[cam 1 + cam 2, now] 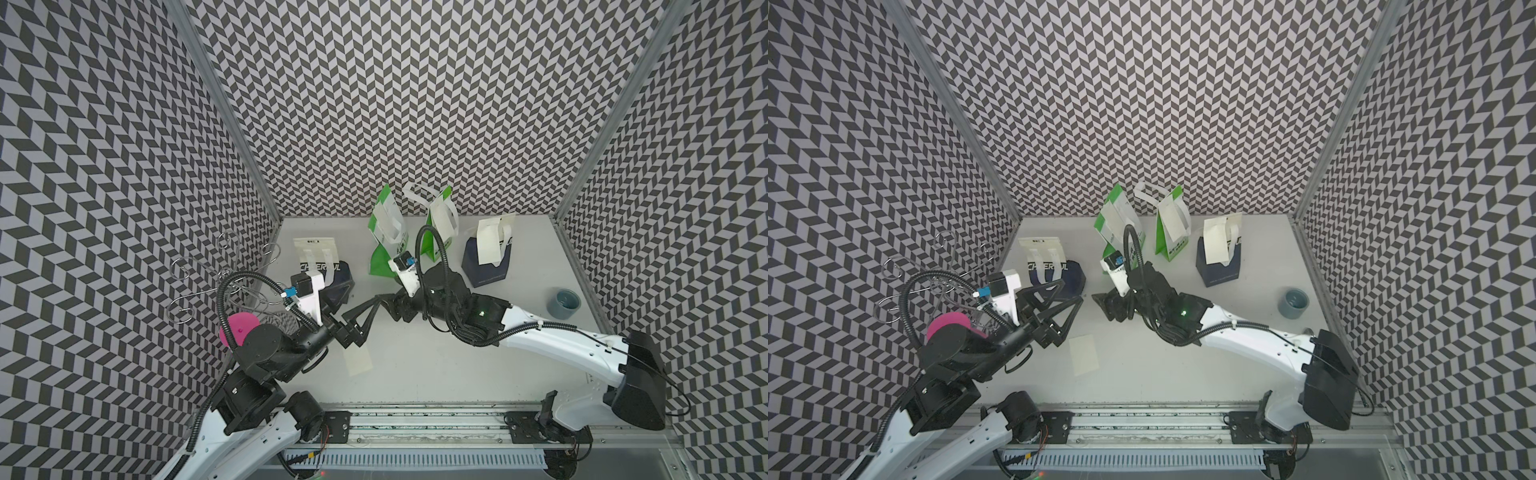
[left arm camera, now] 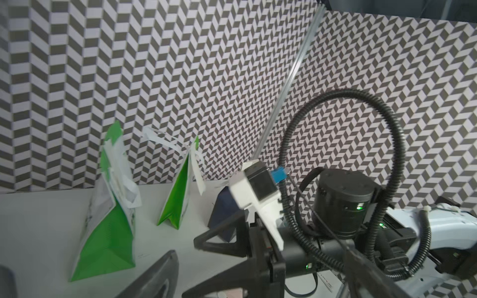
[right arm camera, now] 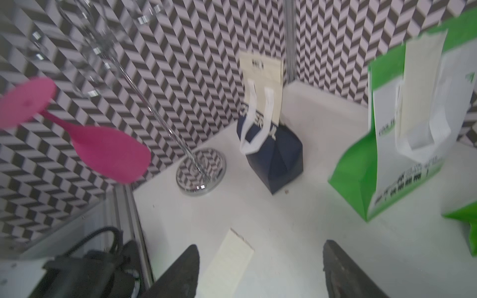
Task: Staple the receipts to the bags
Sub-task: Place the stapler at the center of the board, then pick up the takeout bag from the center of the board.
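Receipt loose and flat on table, near-left; four bags upright further back. Left gripper spread wide, empty; right gripper just beside it. Left wrist: two green bags standing. Right wrist: fingers parted, gripping nothing, receipt lying just beside one.

I count two green bags and two navy bags, so four in all. The receipts are also four: three on bags, on each green one and on one navy one, and one loose on the surface. There is one grey cup, one wire stand and one pink thing.
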Available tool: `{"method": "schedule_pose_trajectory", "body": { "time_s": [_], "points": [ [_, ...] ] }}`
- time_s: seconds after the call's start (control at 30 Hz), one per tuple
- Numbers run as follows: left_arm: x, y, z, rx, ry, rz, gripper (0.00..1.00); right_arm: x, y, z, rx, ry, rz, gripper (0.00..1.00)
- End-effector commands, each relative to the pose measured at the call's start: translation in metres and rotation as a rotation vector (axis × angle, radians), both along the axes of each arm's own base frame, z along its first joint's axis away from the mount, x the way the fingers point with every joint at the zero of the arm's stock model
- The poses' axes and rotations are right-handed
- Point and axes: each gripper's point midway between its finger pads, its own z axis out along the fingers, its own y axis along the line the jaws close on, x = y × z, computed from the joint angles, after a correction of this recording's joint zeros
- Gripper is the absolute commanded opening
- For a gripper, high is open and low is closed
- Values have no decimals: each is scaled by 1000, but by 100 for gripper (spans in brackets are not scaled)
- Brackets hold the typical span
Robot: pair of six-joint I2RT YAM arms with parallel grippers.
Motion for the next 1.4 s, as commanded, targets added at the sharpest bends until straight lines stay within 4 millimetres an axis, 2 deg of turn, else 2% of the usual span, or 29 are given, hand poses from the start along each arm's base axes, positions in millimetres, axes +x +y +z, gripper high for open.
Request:
{"method": "schedule_pose_trajectory", "body": {
  "time_s": [0.0,0.23,0.33,0.5,0.7,0.93,1.13,1.37],
  "points": [
    [9,39,-6,7,64,201,100,21,43,28,119,-123,65,74],
    [1,62,32,-5,-8,274,100,55,110,23,180,-164,133,74],
    [-2,65,40,-9,-24,277,99,74,127,12,170,-173,105,74],
    [-3,62,40,-3,-23,256,99,111,129,2,191,-171,24,75],
    [-2,53,37,31,-33,230,99,133,136,-6,198,-185,34,75],
    [1,49,33,47,-39,224,99,136,154,-14,209,-183,192,71],
    [2,46,32,49,-46,216,99,128,166,-15,213,-195,276,58],
    [4,44,28,55,-37,216,99,121,169,-9,228,-218,326,22]
  ]
}}
